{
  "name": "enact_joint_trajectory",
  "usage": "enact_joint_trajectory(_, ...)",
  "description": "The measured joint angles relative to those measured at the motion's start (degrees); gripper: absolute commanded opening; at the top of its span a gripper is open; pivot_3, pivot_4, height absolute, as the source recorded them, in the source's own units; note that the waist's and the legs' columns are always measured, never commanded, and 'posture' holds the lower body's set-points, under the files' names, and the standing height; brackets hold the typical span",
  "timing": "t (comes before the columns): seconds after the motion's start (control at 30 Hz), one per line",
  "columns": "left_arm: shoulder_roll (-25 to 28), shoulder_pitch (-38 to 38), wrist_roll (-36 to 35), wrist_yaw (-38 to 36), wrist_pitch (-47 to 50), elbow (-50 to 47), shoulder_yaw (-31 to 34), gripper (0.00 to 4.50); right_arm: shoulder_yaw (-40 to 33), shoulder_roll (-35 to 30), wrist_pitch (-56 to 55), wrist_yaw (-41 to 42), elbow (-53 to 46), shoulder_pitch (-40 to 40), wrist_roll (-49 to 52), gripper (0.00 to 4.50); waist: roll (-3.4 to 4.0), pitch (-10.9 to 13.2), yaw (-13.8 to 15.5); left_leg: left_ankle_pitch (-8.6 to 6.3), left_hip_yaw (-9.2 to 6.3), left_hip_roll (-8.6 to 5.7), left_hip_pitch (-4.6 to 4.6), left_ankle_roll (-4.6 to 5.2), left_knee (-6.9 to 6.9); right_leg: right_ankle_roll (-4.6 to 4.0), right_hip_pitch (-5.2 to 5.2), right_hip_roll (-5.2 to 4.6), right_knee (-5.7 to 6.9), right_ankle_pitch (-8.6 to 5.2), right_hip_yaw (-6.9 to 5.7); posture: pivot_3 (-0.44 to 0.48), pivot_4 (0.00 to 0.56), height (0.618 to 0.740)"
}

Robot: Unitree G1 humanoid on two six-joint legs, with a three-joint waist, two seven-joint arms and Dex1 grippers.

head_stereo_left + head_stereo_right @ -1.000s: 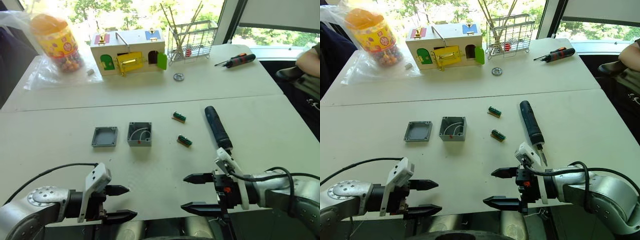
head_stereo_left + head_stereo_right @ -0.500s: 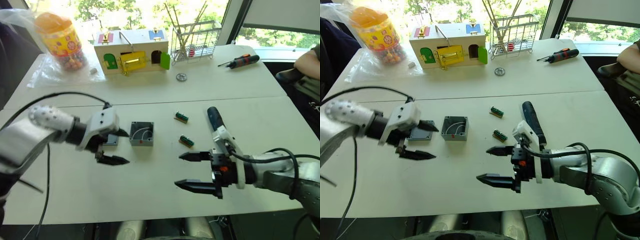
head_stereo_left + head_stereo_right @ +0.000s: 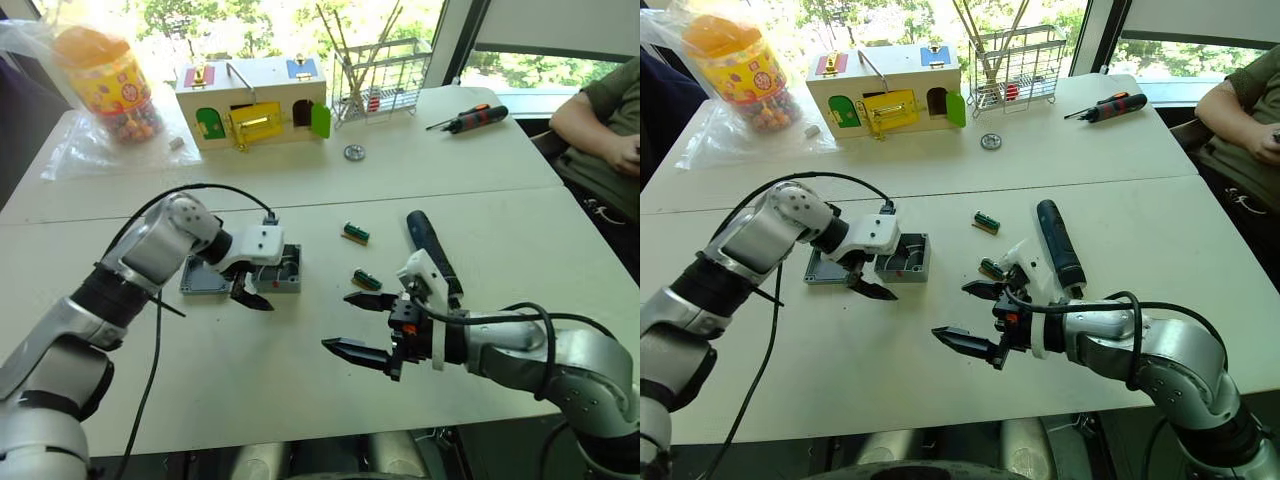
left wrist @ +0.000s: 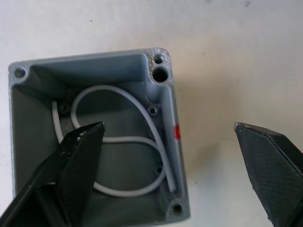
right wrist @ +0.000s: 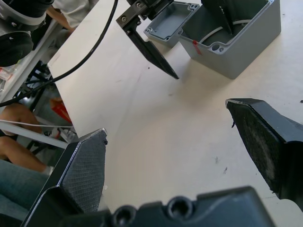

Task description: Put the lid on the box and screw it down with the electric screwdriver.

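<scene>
Left wrist view: left tool [image 4: 168,156] gapes empty, straddling the box's [image 4: 94,142] red-marked wall.

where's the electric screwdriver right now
The electric screwdriver lies on the table's right half, just beyond the open right gripper, right of two small green parts.

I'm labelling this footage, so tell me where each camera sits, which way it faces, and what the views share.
Eye views: on the head, looking forward and down at the table; both arms show.
Left wrist view: on the left arm, looking down into the box past its open black fingers.
Right wrist view: on the right arm, facing the left gripper, box and lid.
All views share the box.
</scene>
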Motion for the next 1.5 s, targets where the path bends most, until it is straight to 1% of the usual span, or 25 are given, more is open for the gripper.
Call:
enact_joint_trajectory(0.03,-0.5,0.0,0.4,-0.2,-0.4,0.1,0.0,2.67,0.0,0.0,0.0,-0.2,-0.1,0.2,-0.6,4.50,0.00,0.0,0.0,0.00,0.00,0.00,0.00,0.00,0.00,0.00,-0.01,0.00,0.01,0.00,0.00,0.000,0.150,0.740)
enact_joint_trajectory(0.1,-1.1,0.0,1.1,-1.0,-1.1,0.1,0.0,1.70,0.4,0.1,-0.1,-0.5,-0.3,0.6,-1.7,4.50,0.00,0.0,0.0,0.00,-0.01,0.00,0.00,0.00,0.01,0.01,-0.02,0.00,0.07,0.00,0.00,0.000,0.150,0.740)
enact_joint_trajectory(0.13,-1.1,0.0,1.5,-1.4,-1.2,0.0,0.0,1.10,0.5,0.2,-0.1,-0.6,-0.5,0.8,-2.2,4.50,0.00,0.0,-0.1,0.00,-0.01,0.00,0.00,0.00,0.01,0.01,-0.03,0.00,0.09,0.00,0.00,0.000,0.150,0.740)
enact_joint_trajectory(0.2,-1.0,0.1,2.0,-1.9,-1.8,0.0,0.1,0.06,0.5,0.5,-0.1,-0.8,-0.9,0.9,-2.7,4.50,0.00,0.0,-0.1,0.00,-0.01,0.00,0.00,0.00,0.03,0.02,-0.05,0.00,0.15,0.00,0.00,0.000,0.150,0.740)
enact_joint_trajectory(0.23,-0.9,0.0,2.2,-2.0,-2.1,-0.1,0.5,0.02,0.5,0.6,-0.1,-0.8,-1.1,0.9,-2.9,4.50,0.00,0.0,-0.1,0.00,-0.02,0.00,0.01,0.00,0.03,0.02,-0.05,0.00,0.16,0.00,0.00,0.000,0.150,0.740)
enact_joint_trajectory(0.33,-1.2,0.1,2.4,-2.8,-2.2,-0.4,0.8,0.02,0.5,0.7,-0.2,-0.8,-1.2,1.1,-3.5,4.50,-0.02,0.0,0.0,0.00,-0.03,-0.01,0.00,0.00,0.08,0.02,-0.04,0.00,0.20,0.00,-0.01,0.000,0.150,0.740)
enact_joint_trajectory(0.43,-2.3,-0.4,2.7,-3.8,-5.4,1.1,1.0,0.02,0.5,0.7,-0.6,-0.2,-1.3,1.1,-4.5,4.50,-0.03,0.0,0.2,0.00,-0.02,-0.03,0.01,0.00,0.13,0.02,-0.05,-0.01,0.28,0.00,-0.01,0.000,0.150,0.740)
enact_joint_trajectory(0.5,-3.1,-1.4,2.5,-5.7,-9.4,3.3,1.0,0.02,0.5,0.7,-0.8,0.3,-1.4,1.2,-4.7,4.50,-0.04,0.0,0.4,0.00,-0.03,-0.03,0.00,0.00,0.16,0.02,-0.05,-0.01,0.29,-0.01,-0.02,0.000,0.150,0.740)
enact_joint_trajectory(0.57,-3.4,-4.3,1.1,-8.6,-15.1,6.9,0.3,0.02,0.4,0.6,-0.9,0.8,-1.6,1.6,-4.8,4.50,-0.06,0.0,0.4,0.00,-0.03,-0.03,-0.01,0.00,0.18,0.02,-0.06,-0.01,0.30,-0.01,-0.03,0.000,0.150,0.740)
enact_joint_trajectory(0.63,-2.9,-9.2,-1.0,-9.7,-21.2,11.2,-2.8,0.02,0.3,0.4,-0.9,1.3,-1.7,2.0,-4.8,4.50,-0.06,0.0,0.4,0.00,-0.03,-0.04,-0.02,0.01,0.20,0.02,-0.05,-0.02,0.31,-0.01,-0.03,0.000,0.150,0.740)
enact_joint_trajectory(0.67,-2.8,-9.6,-1.1,-9.7,-21.9,11.5,-3.2,0.02,0.3,0.4,-0.9,1.4,-1.8,2.0,-4.8,4.50,-0.06,0.0,0.4,0.00,-0.03,-0.05,-0.01,0.01,0.20,0.02,-0.05,-0.02,0.31,-0.01,-0.03,0.000,0.150,0.740)
enact_joint_trajectory(0.73,-2.7,-12.6,-2.8,-10.0,-28.4,15.1,-7.5,0.02,0.1,0.4,-1.2,1.4,-2.1,2.5,-5.0,4.50,-0.07,0.0,0.2,-0.01,-0.02,-0.05,-0.01,0.02,0.21,0.04,-0.06,-0.03,0.36,-0.01,-0.02,0.000,0.150,0.740)
enact_joint_trajectory(0.87,-3.0,-14.2,-5.4,-10.1,-38.6,21.5,-16.6,0.02,-0.9,0.7,-1.3,-0.4,-2.9,5.0,-5.4,4.50,-0.08,0.0,-0.1,-0.02,-0.03,-0.05,-0.02,0.03,0.21,0.05,-0.15,-0.03,0.45,-0.02,-0.02,0.000,0.150,0.740)
enact_joint_trajectory(1.0,-3.8,-16.3,-7.5,-10.1,-43.4,25.1,-20.0,0.02,-1.5,2.4,-1.3,-3.2,-4.8,6.6,-5.3,4.50,-0.10,0.0,-0.1,-0.02,-0.04,-0.06,-0.03,0.04,0.28,0.08,-0.13,-0.02,0.48,-0.04,-0.02,0.000,0.150,0.740)
enact_joint_trajectory(1.13,-3.8,-16.9,-9.6,-10.1,-44.7,26.1,-22.6,0.02,-1.5,3.2,-1.3,-4.9,-5.2,7.1,-5.2,4.50,-0.10,0.0,-0.5,-0.07,-0.04,-0.07,-0.04,0.13,0.38,0.15,-0.08,-0.01,0.50,-0.08,-0.02,0.000,0.150,0.740)
enact_joint_trajectory(1.23,-1.7,-17.6,-11.7,-10.0,-45.2,25.0,-25.7,0.93,-1.5,3.3,-1.3,-5.1,-5.2,7.1,-5.3,4.50,-0.10,0.0,-1.1,-0.10,-0.05,-0.07,-0.04,0.18,0.39,0.23,-0.10,-0.01,0.55,-0.13,0.00,0.000,0.150,0.740)
enact_joint_trajectory(1.27,-1.2,-17.6,-12.1,-10.1,-45.4,24.6,-26.2,1.33,-1.5,3.3,-1.3,-5.1,-5.2,7.1,-5.4,4.50,-0.10,0.0,-1.2,-0.10,-0.05,-0.07,-0.04,0.18,0.39,0.25,-0.10,-0.01,0.56,-0.14,0.00,0.000,0.150,0.740)
enact_joint_trajectory(1.33,-0.8,-17.6,-12.7,-10.1,-44.9,24.0,-26.4,2.45,-1.5,3.3,-1.3,-4.7,-5.1,6.8,-5.4,4.50,-0.10,0.0,-1.2,-0.10,-0.06,-0.06,-0.04,0.18,0.39,0.25,-0.11,0.00,0.58,-0.14,0.00,0.000,0.150,0.740)
enact_joint_trajectory(1.37,-0.5,-17.6,-13.3,-10.1,-44.2,23.7,-26.4,2.75,-1.5,3.3,-1.4,-4.4,-4.9,6.4,-5.5,4.50,-0.10,0.0,-1.2,-0.10,-0.06,-0.07,-0.04,0.18,0.41,0.26,-0.11,0.00,0.58,-0.14,0.00,0.000,0.150,0.740)
enact_joint_trajectory(1.43,0.9,-17.6,-13.6,-10.1,-41.6,22.5,-26.1,2.75,-1.4,3.3,-2.0,-3.6,-4.6,5.5,-6.0,4.50,-0.10,0.0,-1.2,-0.11,-0.05,-0.07,-0.04,0.20,0.43,0.26,-0.10,0.00,0.59,-0.15,0.00,0.000,0.150,0.740)
enact_joint_trajectory(1.5,3.6,-17.6,-14.4,-10.1,-38.3,20.9,-25.6,2.75,-1.4,3.4,-3.2,-2.7,-4.4,5.0,-7.1,4.50,-0.10,0.0,-1.3,-0.13,-0.05,-0.07,-0.04,0.23,0.44,0.30,-0.11,0.02,0.62,-0.17,0.00,0.000,0.150,0.740)
